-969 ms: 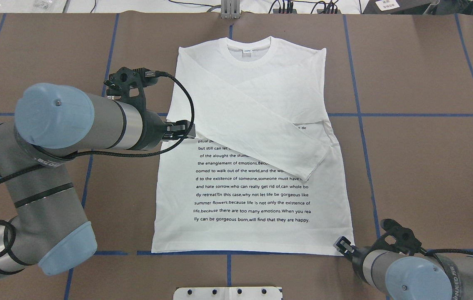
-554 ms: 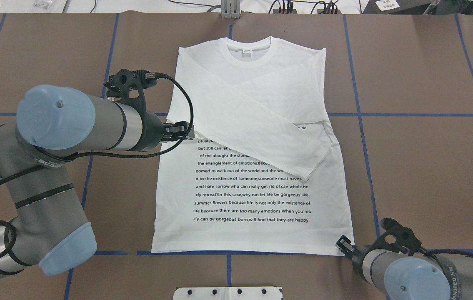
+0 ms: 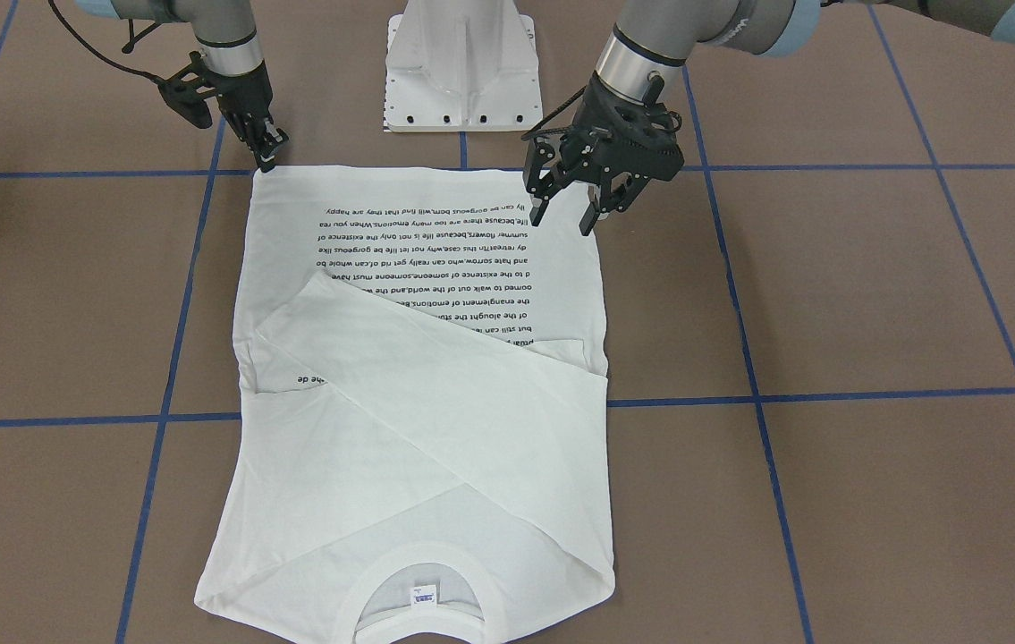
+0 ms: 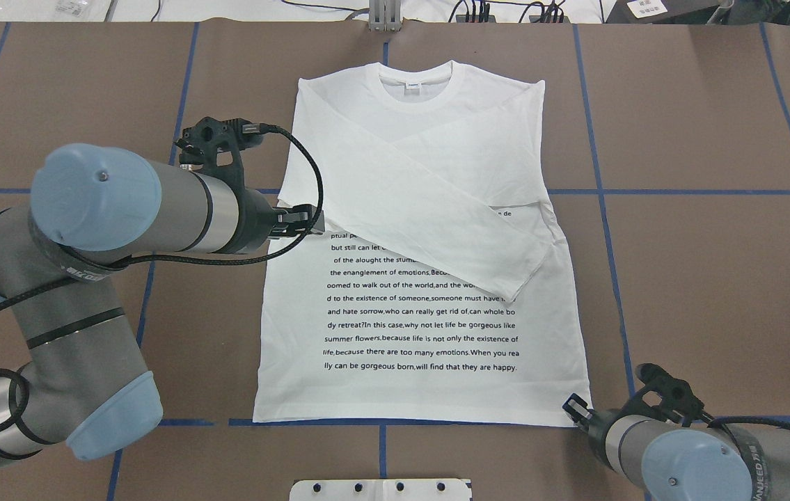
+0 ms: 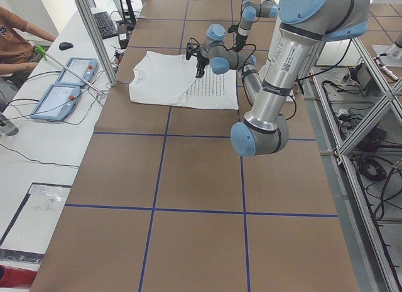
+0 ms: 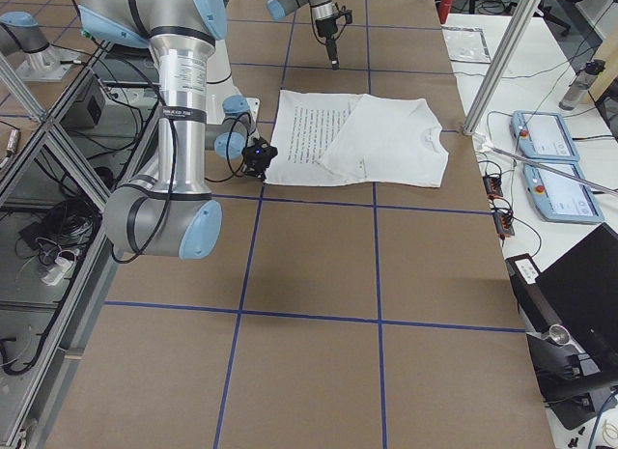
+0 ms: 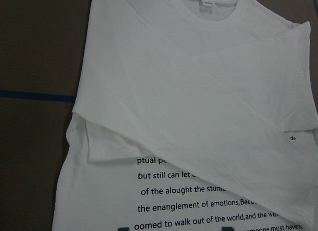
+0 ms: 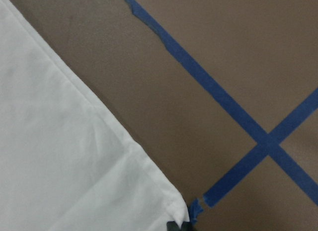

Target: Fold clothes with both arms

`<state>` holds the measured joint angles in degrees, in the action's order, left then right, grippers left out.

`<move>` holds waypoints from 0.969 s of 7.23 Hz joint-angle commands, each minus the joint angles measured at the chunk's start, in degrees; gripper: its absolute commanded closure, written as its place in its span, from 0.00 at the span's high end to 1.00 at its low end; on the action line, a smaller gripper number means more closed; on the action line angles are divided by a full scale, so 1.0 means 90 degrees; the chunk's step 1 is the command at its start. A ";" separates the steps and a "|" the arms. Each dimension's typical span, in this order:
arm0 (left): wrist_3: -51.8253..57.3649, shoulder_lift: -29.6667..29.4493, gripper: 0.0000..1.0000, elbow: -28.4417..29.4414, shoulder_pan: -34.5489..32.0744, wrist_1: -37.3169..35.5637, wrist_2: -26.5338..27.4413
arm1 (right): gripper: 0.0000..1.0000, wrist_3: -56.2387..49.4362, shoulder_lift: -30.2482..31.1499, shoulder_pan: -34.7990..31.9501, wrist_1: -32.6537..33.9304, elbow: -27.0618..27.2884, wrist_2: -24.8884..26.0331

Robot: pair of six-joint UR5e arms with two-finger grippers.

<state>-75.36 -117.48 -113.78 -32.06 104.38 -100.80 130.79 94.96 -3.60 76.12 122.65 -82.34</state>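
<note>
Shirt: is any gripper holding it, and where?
Left gripper hangs open, holding nothing. Right gripper is at the hem corner of the shirt; whether it pinches cannot be told.

The table (image 4: 701, 278) is a flat brown surface crossed by blue tape lines (image 4: 680, 192) that mark it into big squares. A white T-shirt (image 4: 422, 327) lies spread flat on it, print up and sleeves crossed over the chest. One hem corner is right at the tips of the right gripper (image 3: 267, 154), and its opposite side is below the left gripper (image 3: 562, 224). A white base plate (image 3: 462, 63) sits on the table between the two grippers, just beyond the hem.
</note>
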 commanded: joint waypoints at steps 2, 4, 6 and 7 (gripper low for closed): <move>-0.1404 0.0532 0.69 -0.0238 0.0375 -0.0006 -0.0060 | 0.00 -0.0001 0.0054 -0.0068 0.0000 0.0171 -0.0001; -0.2762 0.1166 0.69 -0.0376 0.1312 0.0013 -0.0041 | 0.00 -0.0010 0.0074 -0.0146 0.0000 0.0191 -0.0011; -0.3539 0.1325 0.63 -0.0357 0.2047 0.0014 -0.0060 | 0.00 -0.0107 0.0084 -0.0253 0.0000 0.0191 -0.0069; -0.3579 0.1412 0.63 -0.0337 0.2145 -0.0015 -0.0021 | 0.00 -0.0118 0.0064 -0.0351 -0.0010 0.0249 -0.0099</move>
<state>-106.04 -105.66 -116.97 -14.55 104.47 -101.15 130.05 95.65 -5.76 76.10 124.46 -82.89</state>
